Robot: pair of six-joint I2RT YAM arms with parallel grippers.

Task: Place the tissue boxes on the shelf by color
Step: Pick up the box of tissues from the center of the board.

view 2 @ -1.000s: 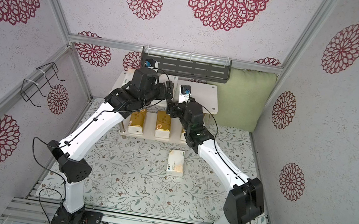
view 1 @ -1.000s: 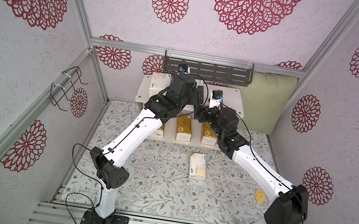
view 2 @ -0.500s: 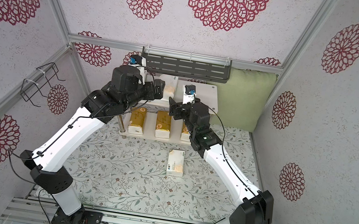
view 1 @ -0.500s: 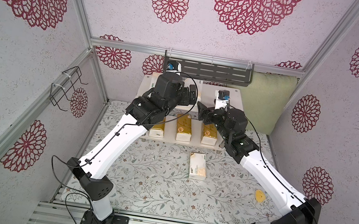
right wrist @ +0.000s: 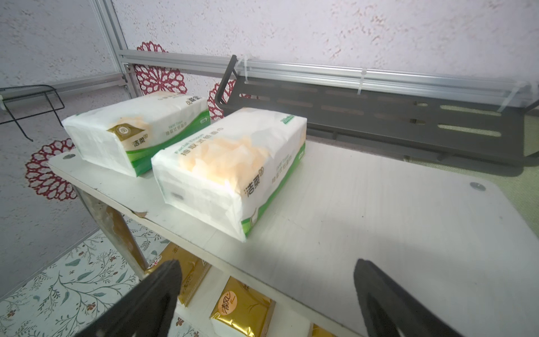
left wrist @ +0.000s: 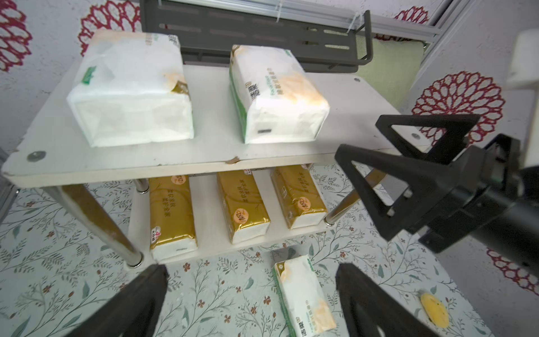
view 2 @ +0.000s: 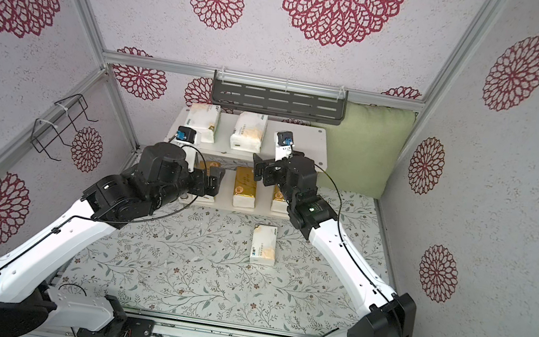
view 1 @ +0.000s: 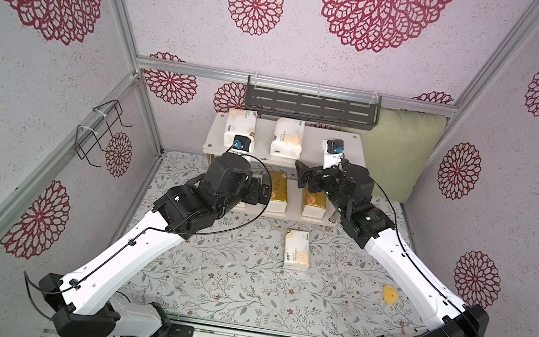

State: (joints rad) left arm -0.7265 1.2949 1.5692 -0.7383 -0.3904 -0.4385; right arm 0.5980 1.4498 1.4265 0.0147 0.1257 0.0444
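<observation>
The shelf (view 1: 263,141) stands at the back of the table. Two white tissue boxes (view 1: 240,126) (view 1: 286,139) lie on its top board, the same two tissue boxes (right wrist: 137,128) (right wrist: 230,163) showing in the right wrist view. Gold tissue boxes (left wrist: 169,210) (left wrist: 242,204) (left wrist: 297,198) fill the lower board. One more white tissue box (view 1: 296,254) (left wrist: 303,294) lies flat on the table before the shelf. My left gripper (view 1: 260,192) (left wrist: 250,268) is open and empty, in front of the lower tier. My right gripper (view 1: 303,176) (right wrist: 267,264) is open and empty at the top board's front edge.
A dark grey slotted rack (view 1: 310,106) hangs on the back wall above the shelf. A green cushion (view 1: 402,150) leans at the back right. A black wire holder (view 1: 101,132) sticks out from the left wall. A small yellow disc (view 1: 390,295) lies on the table's right side.
My right gripper's jaws have spread wide and it has drawn back a little from the top board. My left arm has pulled back and down from over the shelf, uncovering both white boxes.
</observation>
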